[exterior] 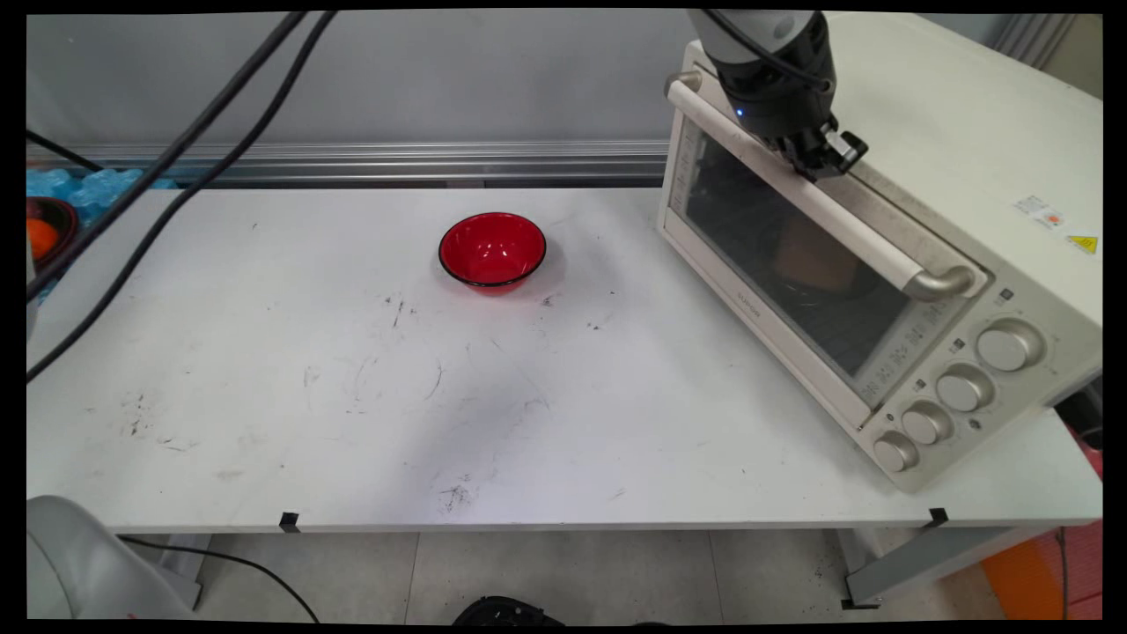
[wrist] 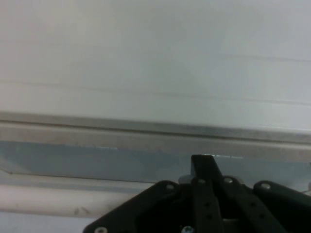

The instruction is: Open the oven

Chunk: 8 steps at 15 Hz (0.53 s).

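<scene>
A cream toaster oven [exterior: 933,176] stands at the table's right, its glass door [exterior: 792,264] closed. My gripper [exterior: 823,158] hovers at the door's top edge, just behind the long bar handle [exterior: 845,224], near the handle's middle. In the hand view the fingers [wrist: 204,167] stand pressed together with nothing between them, facing the oven's top [wrist: 146,58] and the metal strip [wrist: 146,127] above the door. The handle [wrist: 48,199] shows as a pale bar at the lower left. A red bowl [exterior: 492,249], empty, sits on the table to the oven's left, well away from the gripper.
Several round knobs [exterior: 964,387] line the oven's near side. Black cables [exterior: 176,150] hang across the upper left. A dark bowl with something orange [exterior: 44,233] sits at the far left edge. The white table [exterior: 352,396] bears scuff marks.
</scene>
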Each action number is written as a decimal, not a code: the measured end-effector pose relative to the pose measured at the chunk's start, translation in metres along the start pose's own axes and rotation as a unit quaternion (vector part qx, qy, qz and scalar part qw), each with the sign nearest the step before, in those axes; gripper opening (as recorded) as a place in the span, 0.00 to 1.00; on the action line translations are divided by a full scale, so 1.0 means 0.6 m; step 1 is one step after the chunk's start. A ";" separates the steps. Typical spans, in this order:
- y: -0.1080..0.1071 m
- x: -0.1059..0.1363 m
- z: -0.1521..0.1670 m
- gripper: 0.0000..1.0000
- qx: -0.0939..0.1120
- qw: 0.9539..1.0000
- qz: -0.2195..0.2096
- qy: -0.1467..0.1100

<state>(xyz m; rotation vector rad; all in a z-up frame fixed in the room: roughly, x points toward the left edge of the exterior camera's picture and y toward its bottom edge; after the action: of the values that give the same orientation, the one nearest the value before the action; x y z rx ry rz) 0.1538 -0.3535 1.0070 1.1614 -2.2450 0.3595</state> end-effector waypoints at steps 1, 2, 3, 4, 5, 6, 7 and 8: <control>0.000 -0.002 0.004 0.00 0.001 1.000 0.000 -0.002; 0.000 -0.004 0.006 0.00 0.001 1.000 -0.001 -0.005; 0.000 -0.007 0.008 0.00 0.001 1.000 -0.001 -0.008; 0.000 -0.012 0.010 0.00 0.001 1.000 -0.001 -0.013; 0.000 -0.015 0.011 0.00 0.001 1.000 0.000 -0.016; 0.000 -0.019 0.012 0.00 0.001 1.000 0.000 -0.019; -0.001 -0.023 0.011 0.00 0.001 1.000 0.001 -0.022; -0.001 -0.027 0.011 0.00 0.001 1.000 0.002 -0.025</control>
<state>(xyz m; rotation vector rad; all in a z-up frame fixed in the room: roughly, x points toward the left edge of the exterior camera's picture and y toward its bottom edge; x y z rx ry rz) 0.1594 -0.3464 0.9921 1.1785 -2.2913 0.3379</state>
